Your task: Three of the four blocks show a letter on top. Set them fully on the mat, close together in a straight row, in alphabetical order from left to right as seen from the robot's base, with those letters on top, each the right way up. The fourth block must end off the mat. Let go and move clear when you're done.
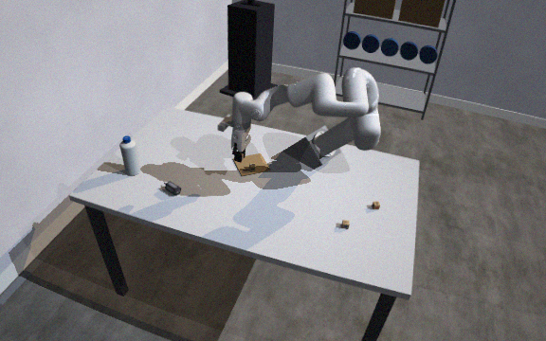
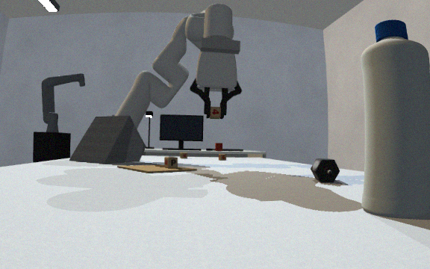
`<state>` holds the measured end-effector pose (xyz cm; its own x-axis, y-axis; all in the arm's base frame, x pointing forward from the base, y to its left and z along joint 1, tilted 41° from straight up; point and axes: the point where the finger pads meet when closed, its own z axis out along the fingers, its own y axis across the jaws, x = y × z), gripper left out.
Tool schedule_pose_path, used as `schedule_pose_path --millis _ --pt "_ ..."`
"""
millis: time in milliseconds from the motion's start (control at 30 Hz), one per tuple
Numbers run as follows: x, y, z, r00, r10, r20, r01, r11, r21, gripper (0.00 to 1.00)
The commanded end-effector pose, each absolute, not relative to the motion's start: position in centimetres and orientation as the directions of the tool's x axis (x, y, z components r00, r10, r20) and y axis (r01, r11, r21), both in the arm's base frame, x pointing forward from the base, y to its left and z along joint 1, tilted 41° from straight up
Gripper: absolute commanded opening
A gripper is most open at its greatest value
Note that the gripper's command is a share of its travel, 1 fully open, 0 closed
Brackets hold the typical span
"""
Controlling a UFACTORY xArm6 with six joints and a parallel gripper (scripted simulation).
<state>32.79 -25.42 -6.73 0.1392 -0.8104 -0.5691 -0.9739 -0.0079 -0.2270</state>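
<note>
My gripper [image 2: 215, 114] points straight down and is shut on a small wooden block [image 2: 215, 111] with a red mark on its side. It holds the block well above the table, near the edge of the tan mat [image 1: 251, 162]; it also shows in the top view [image 1: 238, 155]. A block marked P [image 2: 171, 162] sits on the mat [image 2: 155, 168]. Two more wooden blocks lie far off on the table's other side, one [image 1: 375, 205] further back and one [image 1: 345, 224] nearer the front edge. I cannot read their letters.
A white bottle with a blue cap [image 1: 130, 155] stands near the table's left corner. A small black hexagonal object [image 1: 172, 188] lies between the bottle and the mat. The grey wedge of the arm's base [image 1: 301, 152] stands just behind the mat.
</note>
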Motion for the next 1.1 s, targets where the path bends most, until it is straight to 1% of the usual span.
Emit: schedule_pose_path --millis 0,133,200,233,700,767,800,1067 --pt "31.1 -25.9 -7.4 0.004 -0.804 -0.595 -0.984 0.103 -0.146 0.23" --pt "30.0 -25.9 -7.9 -0.082 -0.789 -0.609 -0.980 0.173 -0.093 0.23" --pt "30.0 -25.9 -7.9 -0.082 -0.789 -0.609 -0.980 0.173 -0.093 0.23" --pt "29.2 -26.0 -8.3 -0.145 -0.774 -0.616 -0.973 0.224 -0.053 0.23" --pt "25.4 -25.8 -9.9 -0.422 -0.665 -0.617 -0.888 0.439 0.134 0.23" --pt "25.4 -25.8 -9.9 -0.422 -0.665 -0.617 -0.888 0.439 0.134 0.23" --pt "24.6 -25.7 -10.2 -0.478 -0.632 -0.610 -0.859 0.481 0.175 0.23" --pt "22.6 -25.3 -10.9 -0.611 -0.538 -0.581 -0.769 0.576 0.276 0.23"
